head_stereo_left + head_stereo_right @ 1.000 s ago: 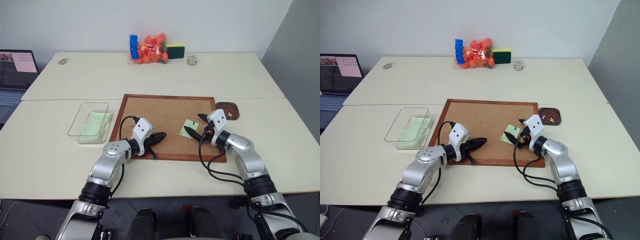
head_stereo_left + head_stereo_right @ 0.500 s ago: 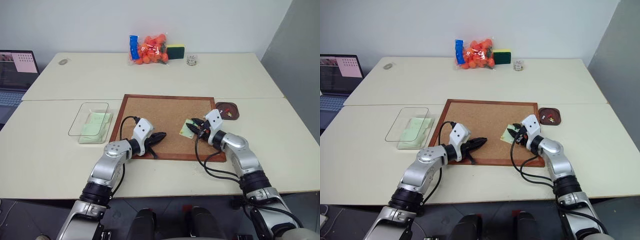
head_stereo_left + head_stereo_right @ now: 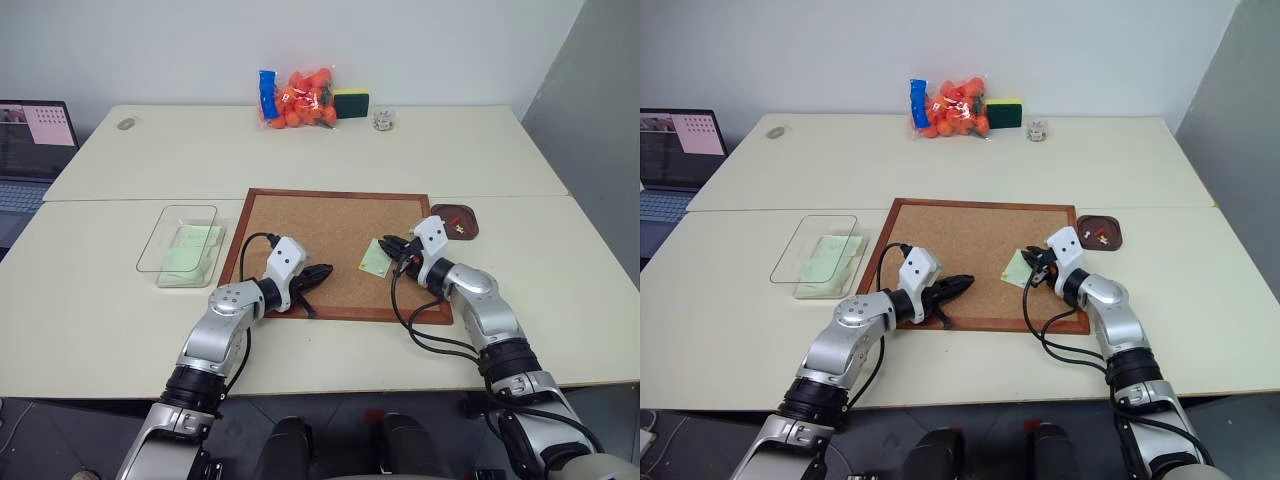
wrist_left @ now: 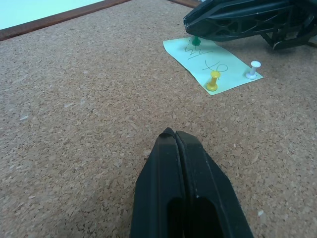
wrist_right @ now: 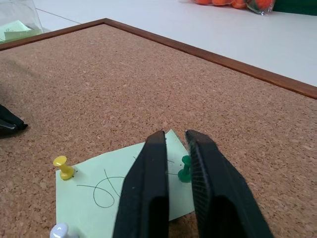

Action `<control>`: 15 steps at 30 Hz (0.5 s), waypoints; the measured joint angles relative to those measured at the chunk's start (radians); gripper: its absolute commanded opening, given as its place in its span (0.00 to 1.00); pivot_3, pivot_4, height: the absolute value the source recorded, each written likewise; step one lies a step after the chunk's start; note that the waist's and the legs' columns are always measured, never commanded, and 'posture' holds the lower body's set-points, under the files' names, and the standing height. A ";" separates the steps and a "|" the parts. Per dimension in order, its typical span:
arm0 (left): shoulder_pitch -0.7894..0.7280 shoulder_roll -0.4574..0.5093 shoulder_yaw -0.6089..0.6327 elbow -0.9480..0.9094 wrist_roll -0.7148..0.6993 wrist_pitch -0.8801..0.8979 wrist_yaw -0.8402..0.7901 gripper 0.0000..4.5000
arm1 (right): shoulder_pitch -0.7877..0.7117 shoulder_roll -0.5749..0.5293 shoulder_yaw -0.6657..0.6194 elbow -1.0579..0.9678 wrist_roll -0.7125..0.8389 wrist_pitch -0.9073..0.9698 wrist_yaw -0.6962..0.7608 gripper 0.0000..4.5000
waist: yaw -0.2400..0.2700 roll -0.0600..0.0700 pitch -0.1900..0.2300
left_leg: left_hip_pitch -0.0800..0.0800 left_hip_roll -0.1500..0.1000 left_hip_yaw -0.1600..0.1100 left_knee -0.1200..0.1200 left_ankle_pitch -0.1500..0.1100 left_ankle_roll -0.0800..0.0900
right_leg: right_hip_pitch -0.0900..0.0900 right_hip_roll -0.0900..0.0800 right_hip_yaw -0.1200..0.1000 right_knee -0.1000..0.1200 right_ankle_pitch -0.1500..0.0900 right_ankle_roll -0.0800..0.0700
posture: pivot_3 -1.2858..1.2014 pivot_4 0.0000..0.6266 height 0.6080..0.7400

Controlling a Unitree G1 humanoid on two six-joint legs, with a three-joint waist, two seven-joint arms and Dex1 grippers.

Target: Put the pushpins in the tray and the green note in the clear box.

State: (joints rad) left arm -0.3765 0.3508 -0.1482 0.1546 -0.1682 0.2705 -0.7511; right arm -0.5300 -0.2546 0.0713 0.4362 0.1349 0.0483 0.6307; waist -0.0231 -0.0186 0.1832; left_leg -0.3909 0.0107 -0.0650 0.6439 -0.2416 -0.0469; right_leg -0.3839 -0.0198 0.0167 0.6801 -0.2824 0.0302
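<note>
Left eye view: a pale counter (image 3: 120, 300) is seen carrying a wood-framed corkboard (image 3: 310, 225) at its centre. The clear box (image 3: 178, 243) lies on the counter to the left of the corkboard, well apart from the note, with pale-green slips inside. The tray (image 3: 455, 220) sits just beyond the corkboard's right far corner, with small pins in it. A bag of orange items (image 3: 295, 98) and a sponge (image 3: 351, 101) are placed at the far edge.

The left gripper (image 3: 318, 274) is held over the corkboard's near edge, its jaws pressed fully together and empty, as confirmed in the left wrist view. The right gripper (image 5: 174, 148) is positioned at the green note (image 5: 114, 191), its jaws narrowed to a slim gap around the green pushpin (image 5: 185, 168); actual contact with the pin cannot be told.

The green note is pinned flat on the corkboard's right part. A yellow pushpin (image 5: 63, 166) and a white pushpin (image 5: 58, 231) are stuck at its other corners.
</note>
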 measured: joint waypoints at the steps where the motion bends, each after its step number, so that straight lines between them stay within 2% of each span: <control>1: 0.000 -0.001 0.000 0.000 0.002 -0.001 0.000 0.00 | 0.000 0.000 0.000 0.000 0.000 0.000 0.000 0.28 | 0.000 0.000 0.000 | 0.000 0.000 0.000 0.000 0.000 0.000 | 0.000 0.000 0.000 0.000 0.000 0.000 | 0.52 0.24 1.00; 13: 0.000 -0.003 0.000 0.001 0.012 -0.012 -0.001 0.00 | 0.000 -0.001 0.001 0.023 -0.016 0.001 0.003 0.28 | 0.000 0.000 0.000 | 0.000 0.000 0.000 0.000 0.000 0.000 | 0.000 0.000 0.000 0.000 0.000 0.000 | 0.52 0.24 1.00; 15: 0.000 -0.004 0.000 0.001 0.013 -0.012 0.000 0.00 | 0.000 -0.001 0.001 0.023 -0.016 0.001 0.003 0.20 | 0.000 0.000 0.000 | 0.000 0.000 0.000 0.000 0.000 0.000 | 0.000 0.000 0.000 0.000 0.000 0.000 | 0.52 0.24 1.00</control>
State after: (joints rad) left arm -0.3761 0.3472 -0.1480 0.1552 -0.1553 0.2581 -0.7513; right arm -0.5305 -0.2552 0.0720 0.4590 0.1186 0.0494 0.6337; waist -0.0231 -0.0186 0.1832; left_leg -0.3909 0.0108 -0.0650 0.6438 -0.2416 -0.0469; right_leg -0.3840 -0.0198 0.0167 0.6801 -0.2825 0.0303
